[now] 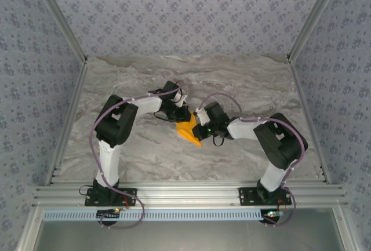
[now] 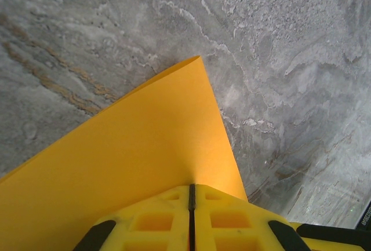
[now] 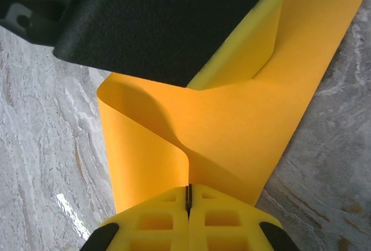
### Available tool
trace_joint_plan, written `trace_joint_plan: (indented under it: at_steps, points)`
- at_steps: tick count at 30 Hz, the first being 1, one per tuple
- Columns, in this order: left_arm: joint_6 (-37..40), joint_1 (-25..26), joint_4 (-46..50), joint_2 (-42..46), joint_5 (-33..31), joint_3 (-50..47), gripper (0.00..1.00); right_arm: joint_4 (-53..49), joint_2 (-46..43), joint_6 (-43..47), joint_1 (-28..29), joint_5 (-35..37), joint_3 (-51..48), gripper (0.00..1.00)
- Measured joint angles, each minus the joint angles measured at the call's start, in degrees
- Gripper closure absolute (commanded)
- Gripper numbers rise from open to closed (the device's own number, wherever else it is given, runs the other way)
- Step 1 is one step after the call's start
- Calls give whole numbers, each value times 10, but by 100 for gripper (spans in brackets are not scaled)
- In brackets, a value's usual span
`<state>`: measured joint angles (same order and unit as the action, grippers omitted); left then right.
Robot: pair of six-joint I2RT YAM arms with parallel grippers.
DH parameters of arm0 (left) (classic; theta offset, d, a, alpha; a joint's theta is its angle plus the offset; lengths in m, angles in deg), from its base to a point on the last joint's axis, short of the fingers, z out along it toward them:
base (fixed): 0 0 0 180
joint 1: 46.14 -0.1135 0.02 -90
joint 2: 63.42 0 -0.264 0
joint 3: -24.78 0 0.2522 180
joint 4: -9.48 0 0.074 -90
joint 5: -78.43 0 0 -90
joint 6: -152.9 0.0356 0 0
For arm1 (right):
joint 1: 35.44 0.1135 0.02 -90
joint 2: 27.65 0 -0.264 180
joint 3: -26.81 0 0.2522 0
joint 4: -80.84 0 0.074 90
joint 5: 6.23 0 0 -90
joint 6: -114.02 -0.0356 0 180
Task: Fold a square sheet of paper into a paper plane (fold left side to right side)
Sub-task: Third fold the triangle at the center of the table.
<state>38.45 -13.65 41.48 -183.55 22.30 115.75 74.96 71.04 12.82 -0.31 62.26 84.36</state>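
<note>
The square sheet of paper (image 1: 189, 131) is orange-yellow and rests curled on the middle of the marble table, pinched between both arms. My left gripper (image 1: 182, 115) is shut on its upper edge; in the left wrist view the paper (image 2: 133, 146) spreads away from the closed yellow fingertips (image 2: 232, 216) of that gripper (image 2: 191, 188). My right gripper (image 3: 188, 189) is shut on a fold of the sheet (image 3: 243, 123), which bends in an S-curve. The left gripper's black body (image 3: 162, 25) looms just beyond it. The paper plane is not yet finished.
The grey marble tabletop (image 1: 145, 77) is bounded by patterned walls at the back and sides and by an aluminium rail (image 1: 185, 193) at the near edge. Both arm bases (image 1: 110, 196) stand on that rail.
</note>
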Motion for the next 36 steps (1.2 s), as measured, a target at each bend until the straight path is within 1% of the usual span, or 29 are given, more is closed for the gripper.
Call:
trace_joint_plan:
  at_steps: [11,18,23,26,29,32,36]
  points:
    - [0,2,-2,0,0,0,92,-2,0,-2,0,5,0,100]
    - [0,3,-1,0,0,1,85,-5,0,-2,9,21,0,100]
    - [9,3,19,0,-2,15,80,-4,4,-2,17,29,3,100]
    - [11,1,38,0,-3,30,73,-4,5,-2,22,35,5,100]
    - [15,-6,49,0,-2,49,70,-4,7,-2,25,38,7,100]
    - [15,-19,58,2,-3,64,70,-4,7,-2,26,40,7,100]
    - [14,-36,64,27,-12,58,81,-4,7,-2,26,41,7,100]
